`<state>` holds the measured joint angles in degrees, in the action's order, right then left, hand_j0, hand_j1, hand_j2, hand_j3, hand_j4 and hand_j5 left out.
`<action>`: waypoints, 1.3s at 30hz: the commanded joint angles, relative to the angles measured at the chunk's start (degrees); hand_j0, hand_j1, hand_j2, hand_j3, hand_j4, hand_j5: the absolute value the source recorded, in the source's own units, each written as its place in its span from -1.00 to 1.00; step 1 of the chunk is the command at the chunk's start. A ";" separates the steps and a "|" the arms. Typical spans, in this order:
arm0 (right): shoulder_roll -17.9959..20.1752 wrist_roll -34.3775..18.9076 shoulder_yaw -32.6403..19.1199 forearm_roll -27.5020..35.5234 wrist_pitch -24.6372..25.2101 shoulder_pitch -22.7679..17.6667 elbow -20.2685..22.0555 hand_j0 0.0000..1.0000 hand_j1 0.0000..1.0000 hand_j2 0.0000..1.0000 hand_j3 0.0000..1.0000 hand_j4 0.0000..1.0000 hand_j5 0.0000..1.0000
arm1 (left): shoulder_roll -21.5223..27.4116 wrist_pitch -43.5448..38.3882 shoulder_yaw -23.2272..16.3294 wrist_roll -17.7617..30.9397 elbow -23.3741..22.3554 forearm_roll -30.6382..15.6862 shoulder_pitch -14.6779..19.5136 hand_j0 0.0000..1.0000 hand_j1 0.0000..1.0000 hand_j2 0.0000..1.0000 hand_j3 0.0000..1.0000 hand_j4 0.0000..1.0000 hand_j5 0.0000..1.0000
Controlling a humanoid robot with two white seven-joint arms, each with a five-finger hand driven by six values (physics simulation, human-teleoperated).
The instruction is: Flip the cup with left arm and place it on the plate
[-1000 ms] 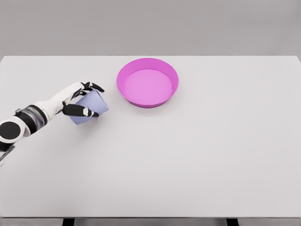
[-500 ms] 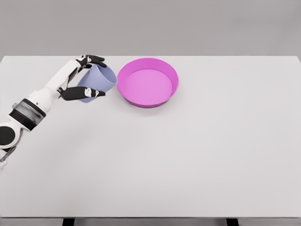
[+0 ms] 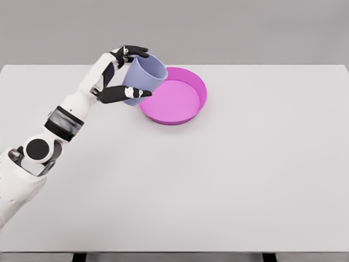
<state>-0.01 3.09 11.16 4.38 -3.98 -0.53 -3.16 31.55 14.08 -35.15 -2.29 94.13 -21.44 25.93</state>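
While the left hand (image 3: 121, 73) holds the little purple cup (image 3: 143, 79) by its sides, fingers wrapped round it, up over the left edge of the pink plate (image 3: 185, 117), the cup looks light, hard and maybe slippery.

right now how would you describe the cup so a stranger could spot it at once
On the white table, find the pink plate near the far edge. At its left rim, the left hand holds a tilted cup, the only pale lavender-blue thing there.
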 commanded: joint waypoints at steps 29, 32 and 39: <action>0.01 -0.02 0.00 0.01 0.02 0.00 -0.01 1.00 1.00 1.00 1.00 1.00 1.00 | -20.57 20.92 -4.93 1.15 -29.70 -3.25 8.35 0.16 0.16 0.16 0.16 0.16 0.16; 0.01 -0.02 0.00 0.01 0.02 0.00 -0.01 1.00 1.00 1.00 1.00 1.00 1.00 | -21.62 20.92 -4.67 1.32 -32.51 -3.25 8.61 0.15 0.15 0.15 0.15 0.15 0.15; 0.01 -0.02 0.00 0.01 0.02 0.00 -0.01 1.00 1.00 1.00 1.00 1.00 1.00 | -23.64 20.92 -2.38 1.59 -34.89 -3.25 9.32 0.12 0.12 0.12 0.12 0.12 0.12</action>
<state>-0.01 3.09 11.16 4.38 -3.98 -0.62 -3.16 8.35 34.99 -38.54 -0.76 59.72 -24.61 35.16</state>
